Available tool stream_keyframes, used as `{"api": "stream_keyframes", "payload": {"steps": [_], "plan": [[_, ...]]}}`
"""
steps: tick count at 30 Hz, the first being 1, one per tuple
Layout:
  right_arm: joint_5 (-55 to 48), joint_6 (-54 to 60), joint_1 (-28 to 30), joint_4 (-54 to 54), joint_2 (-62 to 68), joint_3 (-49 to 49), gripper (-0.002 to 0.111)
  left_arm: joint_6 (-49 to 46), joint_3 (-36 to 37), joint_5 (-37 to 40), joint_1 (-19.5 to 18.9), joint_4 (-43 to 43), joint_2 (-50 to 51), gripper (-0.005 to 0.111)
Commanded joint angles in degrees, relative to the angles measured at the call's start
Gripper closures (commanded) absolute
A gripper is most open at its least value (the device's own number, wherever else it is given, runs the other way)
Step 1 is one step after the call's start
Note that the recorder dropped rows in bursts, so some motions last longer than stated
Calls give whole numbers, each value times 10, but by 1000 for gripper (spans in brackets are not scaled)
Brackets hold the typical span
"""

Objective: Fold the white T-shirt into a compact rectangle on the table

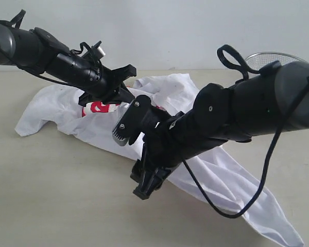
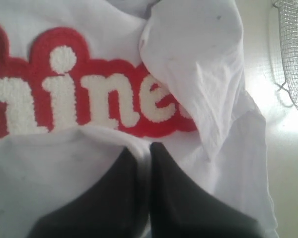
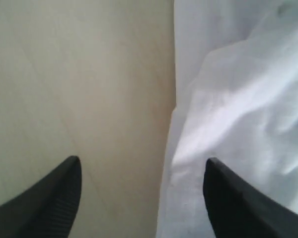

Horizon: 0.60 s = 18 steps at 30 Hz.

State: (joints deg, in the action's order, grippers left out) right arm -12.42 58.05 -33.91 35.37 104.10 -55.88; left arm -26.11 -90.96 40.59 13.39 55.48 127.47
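The white T-shirt point(image 1: 56, 108) lies crumpled across the table point(image 1: 56, 195), one end trailing to the front right. Its red band of lettering point(image 1: 98, 107) shows beside the left gripper point(image 1: 124, 92). In the left wrist view that gripper point(image 2: 145, 146) is shut on a raised fold of the T-shirt point(image 2: 203, 64), just below the red lettering point(image 2: 64, 84). My right gripper point(image 1: 144, 185) hangs open at the shirt's front edge. In the right wrist view this gripper point(image 3: 141, 161) straddles that edge, one finger over bare table point(image 3: 89, 74) and the other over the T-shirt point(image 3: 238, 99), with nothing held.
A silver wire-mesh basket point(image 1: 270, 57) stands at the back right behind the right arm, and its rim point(image 2: 293, 54) shows in the left wrist view. A black cable loops down from the right arm over the shirt point(image 1: 216, 208).
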Motion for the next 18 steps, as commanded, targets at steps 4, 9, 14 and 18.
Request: {"api": "stream_keyframes", "payload": {"steps": [4, 9, 14, 18], "plan": [[60, 10, 0, -3, 26, -1, 45, 4, -4, 18, -1, 7, 0, 102], [94, 10, 0, -3, 44, -1, 48, 4, -4, 30, -1, 9, 0, 102], [103, 19, 0, -3, 44, -1, 86, 4, -4, 33, -1, 11, 0, 102], [118, 21, 0, -1, 44, -1, 107, 4, -4, 36, -1, 11, 0, 102]]}}
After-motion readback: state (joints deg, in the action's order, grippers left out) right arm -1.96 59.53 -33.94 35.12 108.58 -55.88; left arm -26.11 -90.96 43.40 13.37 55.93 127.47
